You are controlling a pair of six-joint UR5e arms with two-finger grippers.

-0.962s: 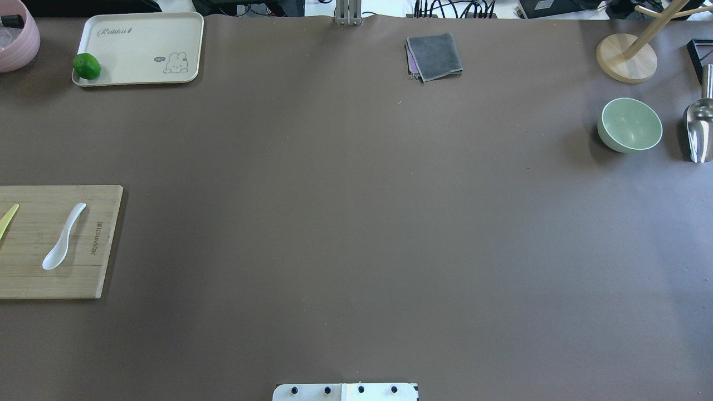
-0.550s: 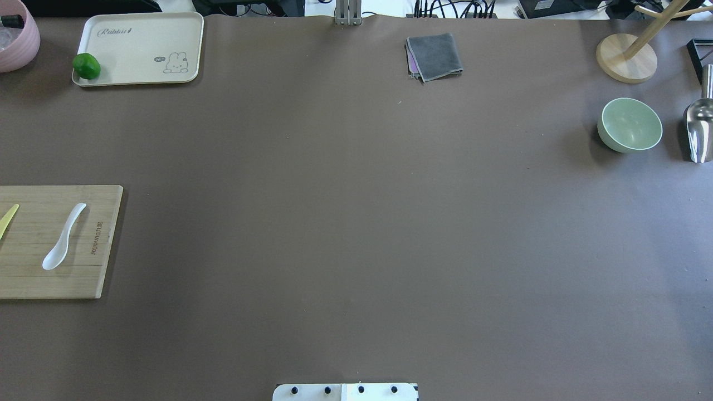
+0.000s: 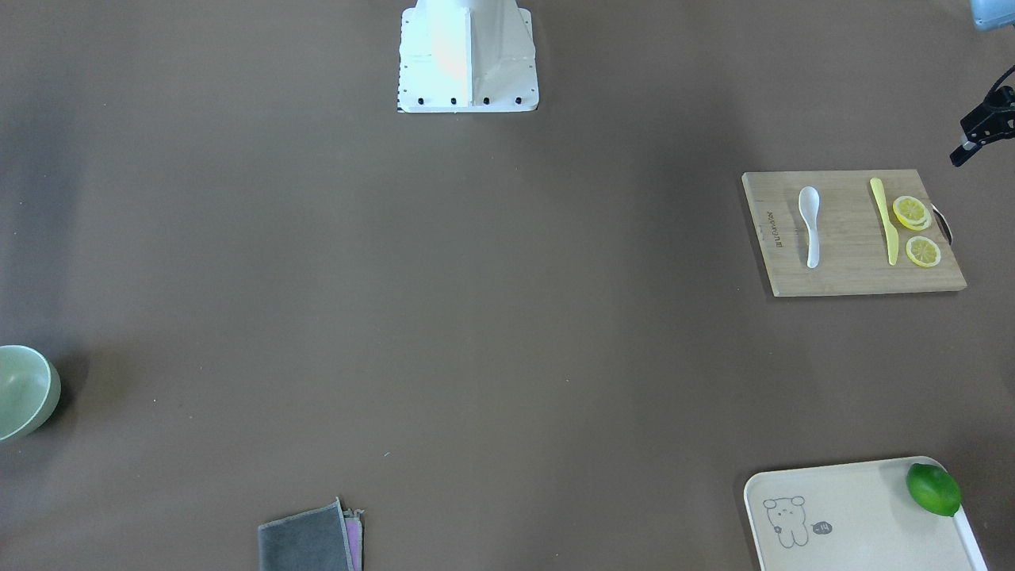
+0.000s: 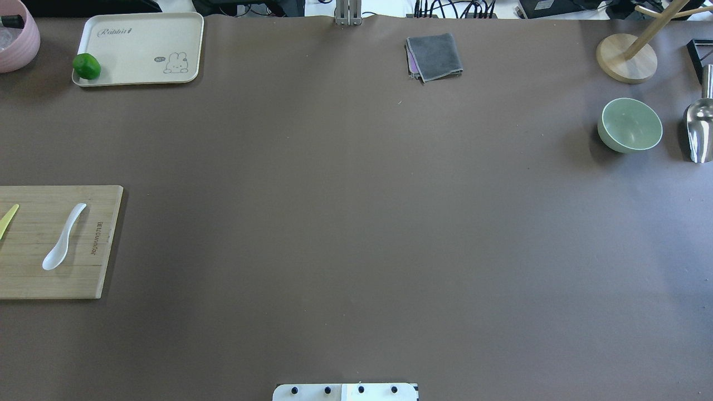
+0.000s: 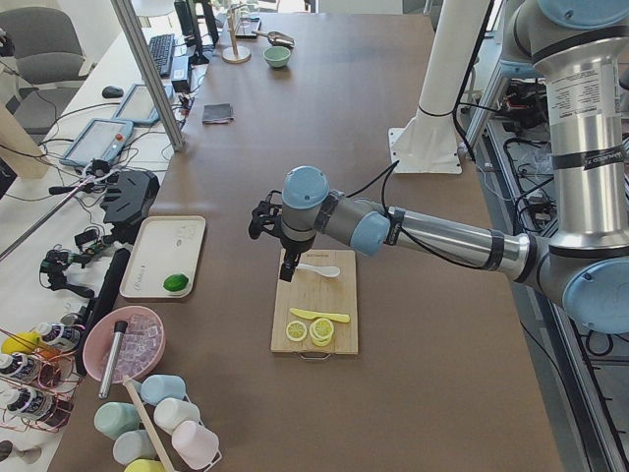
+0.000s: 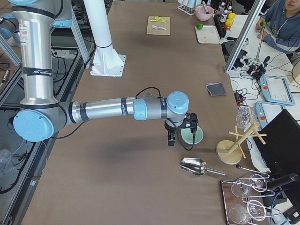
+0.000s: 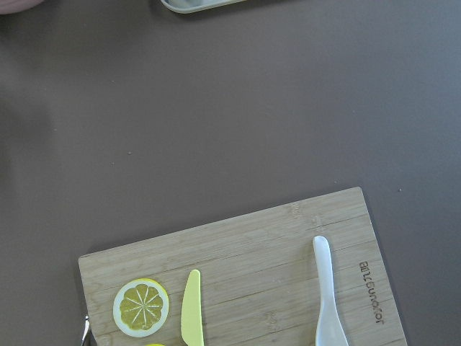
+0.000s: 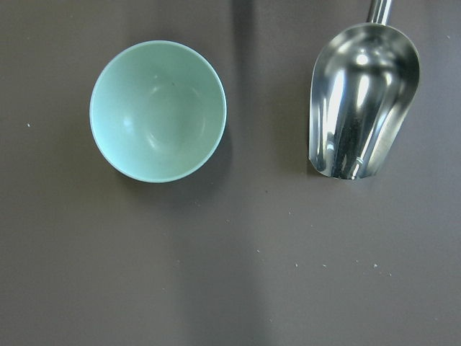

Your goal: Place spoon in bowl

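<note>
Spoon lies flat on the bamboo cutting board at the left edge of the overhead view, scoop toward the lower left and handle pointing to the upper right. It looks glossy, stiff and light, so expect it to be slippery and to skid or tip if you pinch it unevenly. Take it across the handle's narrow width, about halfway along, rather than on the rounded scoop.

A yellow plastic knife and lemon slices lie beside it on the board but apart from it. The left gripper hangs above the board near the spoon; you cannot tell whether its jaws are parted.

The mint-green bowl sits well apart in the upper right, empty, just beside a metal scoop. The right gripper hovers by the bowl, its grip likewise unclear.
</note>
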